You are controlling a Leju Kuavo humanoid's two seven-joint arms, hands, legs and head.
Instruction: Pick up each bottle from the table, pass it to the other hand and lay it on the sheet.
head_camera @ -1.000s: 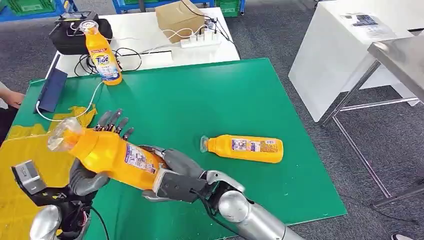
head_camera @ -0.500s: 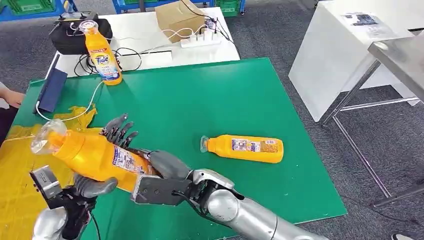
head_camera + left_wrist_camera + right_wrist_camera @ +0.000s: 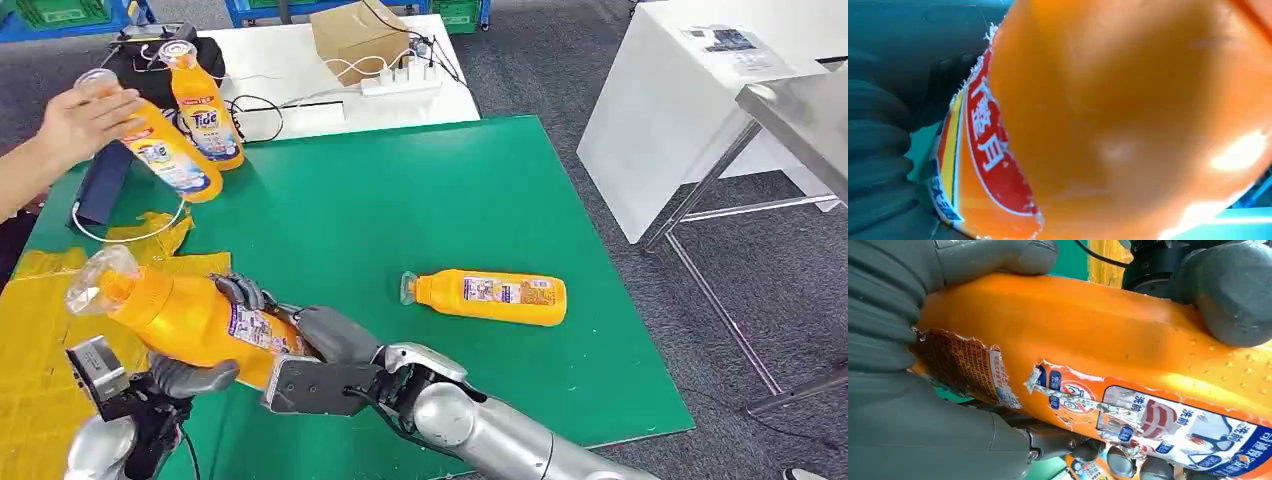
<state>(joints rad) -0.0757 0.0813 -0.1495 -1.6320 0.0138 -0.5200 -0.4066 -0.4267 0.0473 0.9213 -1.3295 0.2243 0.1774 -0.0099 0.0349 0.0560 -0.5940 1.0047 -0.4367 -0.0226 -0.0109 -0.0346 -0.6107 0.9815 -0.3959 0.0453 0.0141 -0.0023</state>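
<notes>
1. Both robot hands are gripping one orange bottle (image 3: 190, 318) at lower left of the frame: the left hand (image 3: 185, 375) wrapping its underside, the right hand (image 3: 325, 345) clasping its base.
2. A second bottle (image 3: 490, 297) is lying on the green table (image 3: 400, 200), centre right.
3. The yellow sheet (image 3: 30, 330) is lying at far left.
4. A person's hand (image 3: 80, 120) is tilting a third bottle (image 3: 165, 155) at upper left, beside an upright bottle (image 3: 205, 110).

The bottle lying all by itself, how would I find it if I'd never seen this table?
Look at the green table. On its right half an orange bottle lies flat on its side, cap pointing left. Nothing touches it; the other bottles are either held or standing.
</notes>
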